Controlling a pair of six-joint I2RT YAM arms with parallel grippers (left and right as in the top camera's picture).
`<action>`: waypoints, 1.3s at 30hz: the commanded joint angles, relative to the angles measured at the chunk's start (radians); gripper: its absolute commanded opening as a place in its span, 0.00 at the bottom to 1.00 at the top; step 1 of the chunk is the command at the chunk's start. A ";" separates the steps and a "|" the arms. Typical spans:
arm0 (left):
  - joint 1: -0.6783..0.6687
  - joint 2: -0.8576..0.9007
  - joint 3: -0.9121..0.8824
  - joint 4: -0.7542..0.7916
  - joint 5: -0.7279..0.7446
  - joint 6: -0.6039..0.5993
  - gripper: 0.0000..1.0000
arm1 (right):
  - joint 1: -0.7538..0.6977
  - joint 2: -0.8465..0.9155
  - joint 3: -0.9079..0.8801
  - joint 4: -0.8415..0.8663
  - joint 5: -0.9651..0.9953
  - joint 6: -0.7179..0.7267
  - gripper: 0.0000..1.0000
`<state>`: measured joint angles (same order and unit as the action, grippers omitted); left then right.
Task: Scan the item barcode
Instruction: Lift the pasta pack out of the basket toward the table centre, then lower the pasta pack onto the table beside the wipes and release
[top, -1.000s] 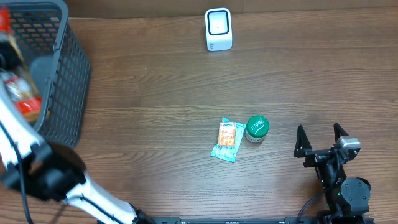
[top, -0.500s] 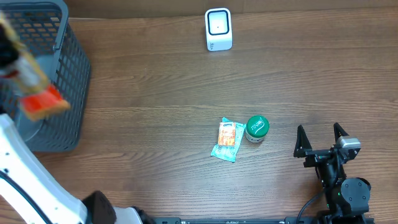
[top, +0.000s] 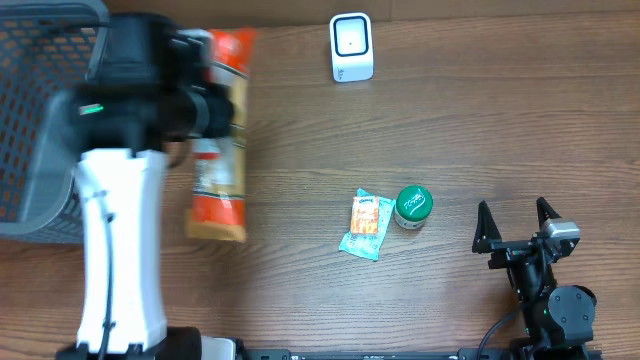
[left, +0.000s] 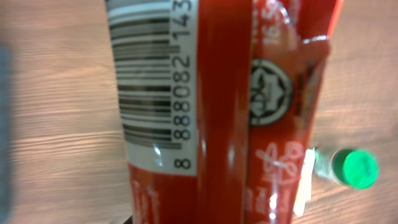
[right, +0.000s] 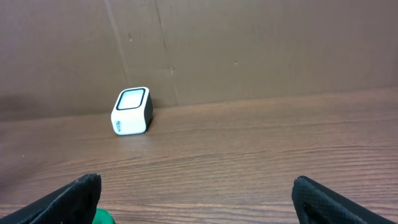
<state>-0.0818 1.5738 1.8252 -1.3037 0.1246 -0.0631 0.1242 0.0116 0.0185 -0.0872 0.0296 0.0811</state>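
Left gripper: its fingers are lost behind the packet, which floods the wrist view, blurred and cropped. Jaws are clamped hard on that packet, barcode facing its camera. Glossy, crinkled red film with a white label. Right gripper is spread wide and empty, with the scanner, a rounded white cube, far ahead of it.
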 joint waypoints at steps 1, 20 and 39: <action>-0.116 -0.011 -0.175 0.100 -0.033 -0.093 0.04 | -0.004 -0.009 -0.011 0.006 -0.002 -0.003 1.00; -0.486 -0.002 -0.810 0.670 -0.259 -0.629 0.04 | -0.004 -0.009 -0.011 0.006 -0.002 -0.003 1.00; -0.512 0.132 -0.833 0.759 -0.224 -0.647 0.87 | -0.004 -0.009 -0.011 0.006 -0.002 -0.003 1.00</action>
<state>-0.6003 1.7031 0.9871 -0.5495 -0.1017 -0.7017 0.1242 0.0116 0.0185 -0.0879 0.0299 0.0811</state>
